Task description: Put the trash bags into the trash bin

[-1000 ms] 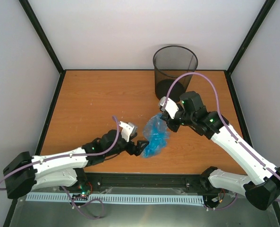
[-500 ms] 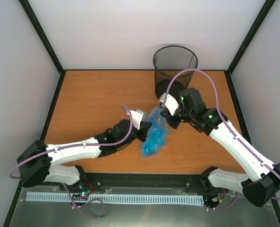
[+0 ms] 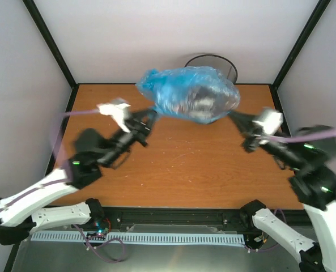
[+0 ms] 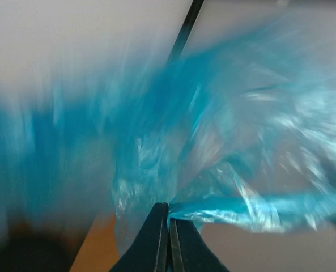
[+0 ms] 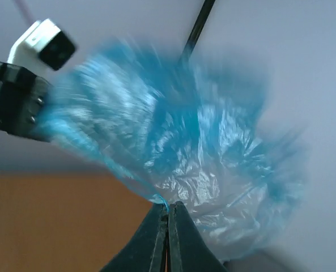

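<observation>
The light-blue trash bag [image 3: 189,95] billows wide in the air above the back of the table, stretched between both arms. My left gripper [image 3: 152,113] is shut on its left edge; in the left wrist view the film [image 4: 224,170] runs out from between the closed jaws [image 4: 168,208]. My right gripper [image 3: 234,115] is shut on the bag's right edge, and in the right wrist view the film [image 5: 213,170] spreads up from the closed jaws [image 5: 168,208]. The black mesh trash bin [image 3: 224,63] stands at the back, mostly hidden behind the bag.
The orange table [image 3: 173,164] is fenced by black frame posts [image 3: 49,45] and grey walls. The other arm's white wrist camera [image 5: 46,42] shows at the upper left of the right wrist view.
The left gripper closed on the bag. Both arms swung up and apart, lifting the bag off the table and spreading it open in front of the bin. The frames are blurred by fast motion.
</observation>
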You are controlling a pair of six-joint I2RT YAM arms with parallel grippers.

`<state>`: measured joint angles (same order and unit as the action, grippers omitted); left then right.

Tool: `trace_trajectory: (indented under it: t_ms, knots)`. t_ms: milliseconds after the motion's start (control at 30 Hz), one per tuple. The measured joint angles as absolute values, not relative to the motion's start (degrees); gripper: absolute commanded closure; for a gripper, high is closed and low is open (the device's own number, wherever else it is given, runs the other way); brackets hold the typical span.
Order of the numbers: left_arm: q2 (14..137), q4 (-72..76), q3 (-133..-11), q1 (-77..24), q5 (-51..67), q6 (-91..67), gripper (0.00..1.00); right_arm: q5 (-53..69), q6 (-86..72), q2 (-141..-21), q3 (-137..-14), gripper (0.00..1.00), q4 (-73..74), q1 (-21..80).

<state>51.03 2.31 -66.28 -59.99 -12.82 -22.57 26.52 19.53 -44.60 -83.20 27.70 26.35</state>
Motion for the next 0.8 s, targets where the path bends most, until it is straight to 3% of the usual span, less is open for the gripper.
trace_trajectory:
  t_ms: [67,167,267,467,633,667,700,733,800]
  knots:
    - [54.00,4.71,-56.42,-59.81,-11.57,-24.62,0.99,28.38,21.15,-42.87,-71.77,0.97,27.18,26.22]
    - [62.87,3.05,-40.93,-60.14,-8.03,-28.03,0.99,31.29,24.23,-51.75,-58.59,0.97,32.05,25.93]
    - [63.24,-3.99,-32.42,-60.34,-6.15,-30.26,0.99,34.63,26.59,-56.36,-49.91,0.97,40.03,25.69]
    - [52.16,-3.66,-34.89,-60.53,-5.85,-32.58,0.99,41.25,28.23,-43.62,-51.35,0.97,44.12,25.78]
    - [48.40,-3.97,-35.31,-60.55,-6.00,-33.43,0.99,43.83,26.81,-43.51,-54.02,0.97,43.59,25.78]
    - [48.25,-4.47,-35.33,-60.55,-6.09,-33.54,0.99,43.75,26.46,-44.16,-54.35,0.87,43.57,25.78]
    - [48.18,-5.06,-35.38,-60.55,-6.24,-33.58,0.99,43.33,25.87,-45.01,-54.87,0.60,43.59,25.78]
    - [48.14,-5.91,-35.55,-60.55,-6.44,-33.61,0.99,42.57,25.28,-45.87,-55.55,0.42,43.55,25.80]
    - [48.14,-7.75,-36.40,-60.55,-6.85,-33.69,0.99,40.14,24.21,-47.86,-56.84,0.24,43.31,25.78]
